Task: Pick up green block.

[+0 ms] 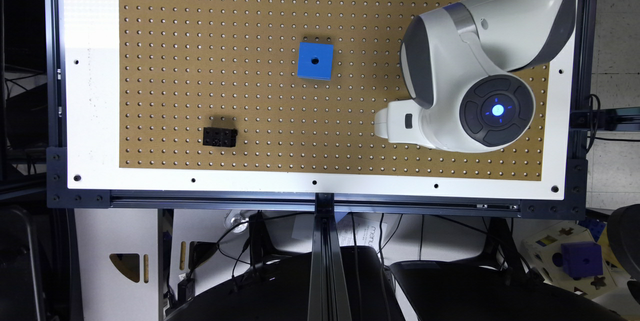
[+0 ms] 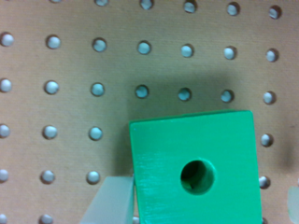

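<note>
The green block (image 2: 196,140), a bright green cube with a round dark hole in its top face, sits on the brown pegboard (image 2: 70,70) close under the wrist camera. My gripper (image 2: 201,207) straddles it and is open. One pale finger (image 2: 110,200) lies against one side of the block, and a sliver of the other finger (image 2: 294,203) stands a little apart from the opposite side. In the exterior view the white end of the arm (image 1: 395,123) hangs over the board towards the exterior view's right.
A blue cube with a hole (image 1: 315,61) stands mid-board. A small black brick (image 1: 220,137) lies at the exterior view's lower left. The pegboard (image 1: 200,36) has a white border and a dark metal frame (image 1: 320,201). Clutter lies below the table.
</note>
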### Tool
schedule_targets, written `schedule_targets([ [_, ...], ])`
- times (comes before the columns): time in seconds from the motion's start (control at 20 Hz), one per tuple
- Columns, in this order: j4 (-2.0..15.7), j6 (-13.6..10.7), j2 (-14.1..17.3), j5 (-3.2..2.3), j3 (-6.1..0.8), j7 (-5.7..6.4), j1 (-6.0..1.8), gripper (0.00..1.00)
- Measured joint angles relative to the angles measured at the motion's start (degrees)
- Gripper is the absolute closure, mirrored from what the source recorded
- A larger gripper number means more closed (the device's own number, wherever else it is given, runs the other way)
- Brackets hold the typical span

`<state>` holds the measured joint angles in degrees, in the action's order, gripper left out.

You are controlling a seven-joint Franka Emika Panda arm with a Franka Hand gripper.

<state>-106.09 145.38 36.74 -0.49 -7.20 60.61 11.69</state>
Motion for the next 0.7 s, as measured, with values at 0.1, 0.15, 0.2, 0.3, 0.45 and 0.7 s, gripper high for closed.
schedule_targets([
  [0.1,0.42,0.0,0.5,-0.13,0.02,0.12,0.04,0.0],
  [0.15,0.5,-0.1,0.5,-0.13,0.03,0.12,0.04,0.0],
  [0.2,0.5,-0.1,0.5,-0.13,0.04,0.12,0.04,0.0],
  [0.3,0.5,-0.1,0.5,-0.13,0.05,0.12,0.04,0.0],
  [0.45,0.5,-0.1,0.5,-0.13,0.06,0.11,0.03,1.0],
  [0.7,0.5,-0.3,0.5,-0.13,0.12,0.11,0.01,1.0],
])
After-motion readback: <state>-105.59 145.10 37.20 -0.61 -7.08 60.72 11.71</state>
